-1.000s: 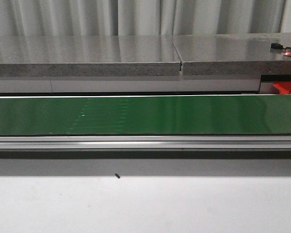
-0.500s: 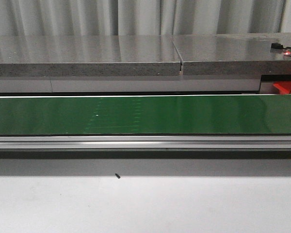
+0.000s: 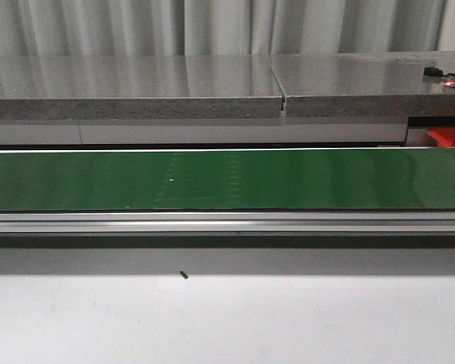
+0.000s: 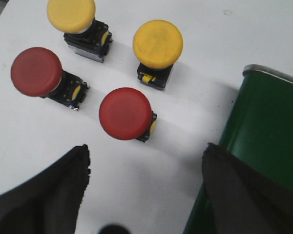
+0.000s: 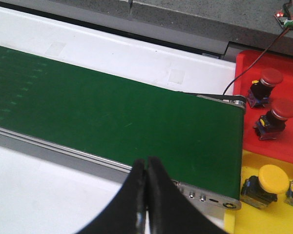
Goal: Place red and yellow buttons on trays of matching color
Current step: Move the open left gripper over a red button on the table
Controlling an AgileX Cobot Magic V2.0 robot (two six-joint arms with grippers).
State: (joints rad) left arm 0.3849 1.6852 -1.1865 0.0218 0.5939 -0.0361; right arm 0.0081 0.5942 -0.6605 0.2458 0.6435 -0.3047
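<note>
Left gripper (image 4: 144, 190) hangs spread wide, empty, over the nearest red button (image 4: 125, 113). It should centre on the cap, then descend. Right gripper (image 5: 146, 195) pinched closed, holding nothing.

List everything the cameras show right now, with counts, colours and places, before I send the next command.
Red buttons, unsorted: 2, red caps, on the white table under the left claw.
Yellow buttons, unsorted: 2, yellow caps, on the same table beyond the red ones.
Conveyor belt: 1, green, running across the front view; nothing on it.
Red tray: 1, red, past the belt's end.
Sorted red buttons: 2, on the red tray.
Yellow tray: 1, yellow, beside the red tray.
Sorted yellow buttons: 1 whole, a second cut off at the frame edge.
Small black speck: 1, on the white table.
Left claw: 1, black, open.
Right claw: 1, black, shut, empty.
</note>
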